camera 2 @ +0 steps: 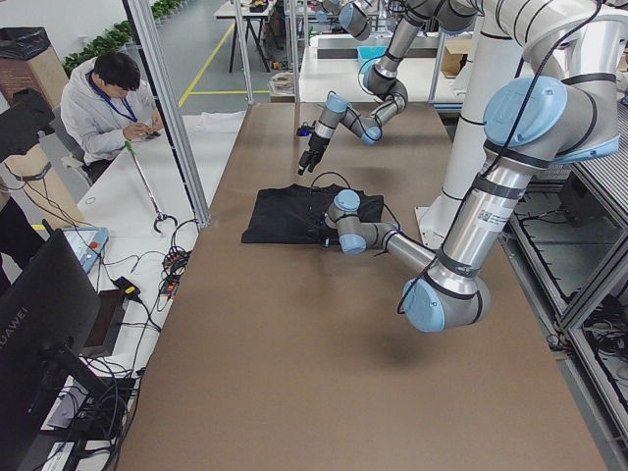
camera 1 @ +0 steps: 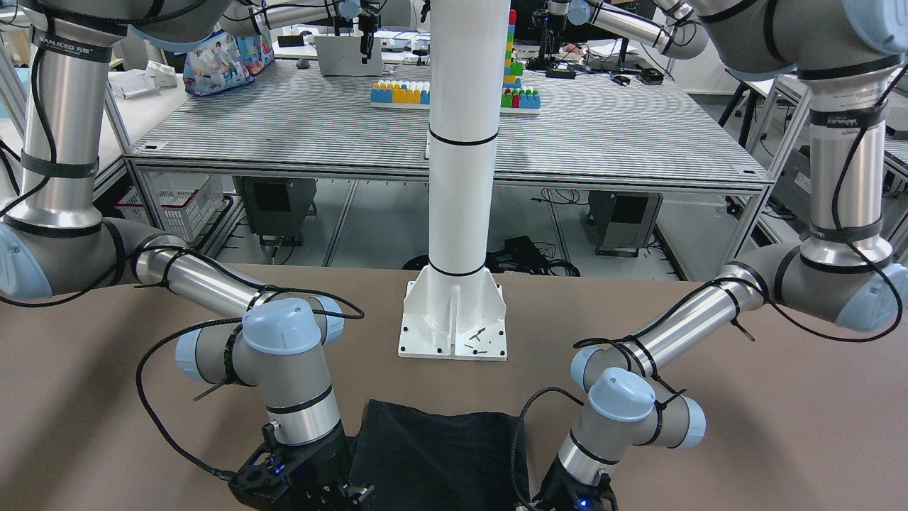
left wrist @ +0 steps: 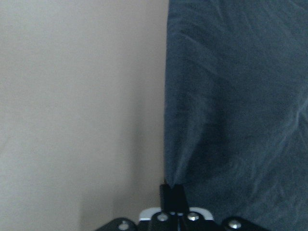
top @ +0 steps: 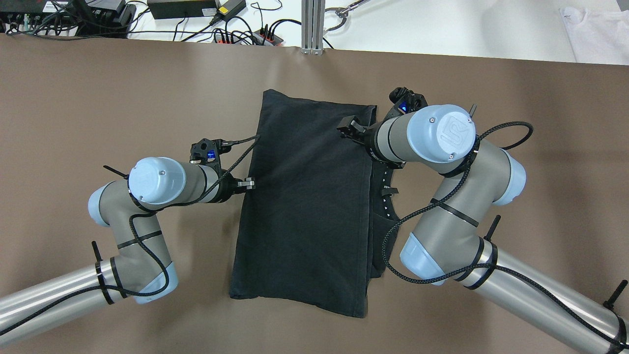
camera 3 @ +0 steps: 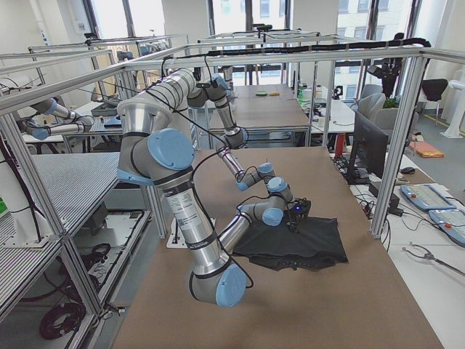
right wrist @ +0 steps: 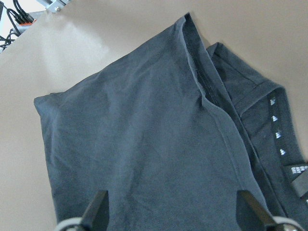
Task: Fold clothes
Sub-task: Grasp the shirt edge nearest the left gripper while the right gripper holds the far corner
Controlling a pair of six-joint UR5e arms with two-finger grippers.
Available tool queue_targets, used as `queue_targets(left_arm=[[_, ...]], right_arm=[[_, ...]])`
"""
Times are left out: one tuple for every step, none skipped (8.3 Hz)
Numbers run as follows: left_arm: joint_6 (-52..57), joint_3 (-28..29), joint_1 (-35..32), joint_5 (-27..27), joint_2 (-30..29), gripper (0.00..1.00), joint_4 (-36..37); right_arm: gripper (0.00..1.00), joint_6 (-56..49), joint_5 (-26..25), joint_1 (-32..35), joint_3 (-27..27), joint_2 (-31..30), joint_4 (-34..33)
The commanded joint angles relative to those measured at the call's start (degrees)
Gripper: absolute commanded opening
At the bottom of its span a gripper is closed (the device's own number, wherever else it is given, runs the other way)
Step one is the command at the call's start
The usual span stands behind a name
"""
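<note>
While the black garment lay flat on the brown table, on the operators' side of the white pillar and near its base plate, it was judged to be already doubled lengthwise. 1 under-layer with a row of small white marks was left showing along the edge beneath the right arm. The left gripper was seen pressed together on the garment's opposite long edge, a ridge of cloth drawn up into it. The right gripper was held spread above the cloth, at the end farther from the pillar, with nothing between its fingers.

For the fold in hand, it was judged that a 2nd pinch should be taken by the right gripper before any lift, so that the thin fabric would be carried level by 2 points rather than dragged by 1. The lift should be kept low, the edges laid in line, and the under-layer kept from being pulled askew.

No container was seen on the brown table. 1 white crate was seen on the floor beyond the pillar, under a striped table; its contents could not be made out
</note>
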Motion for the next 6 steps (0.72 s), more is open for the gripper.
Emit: queue_targets(left_arm=[[0.9,-4.5,-0.5,-0.1,5.2,0.00,-0.5],[0.9,-4.8,-0.5,-0.1,5.2,0.00,-0.5],[0.9,-6.3,-0.7,-0.3,5.6,0.82,-0.5],[0.9,-8.0,-0.7,-0.3,6.2,1.00,-0.4],[0.9,-11.4,-0.7,-0.6,8.3,1.00,-0.3],[0.7,-14.7,-0.5,-1.3,11.2,1.00,-0.3]], right_arm=[[0.93,0.0,0.0,-0.4,-0.1,0.2,0.0],[0.94,0.0,0.0,-0.4,-0.1,0.1,0.0],[0.94,-0.1,0.0,-0.5,-0.1,-0.1,0.0],[0.94,-0.1,0.0,-0.6,-0.1,-0.6,0.0],[0.94,-0.1,-0.1,-0.7,-0.1,-1.5,0.0],[0.94,-0.1,-2.4,-3.1,-0.1,-2.1,0.0]])
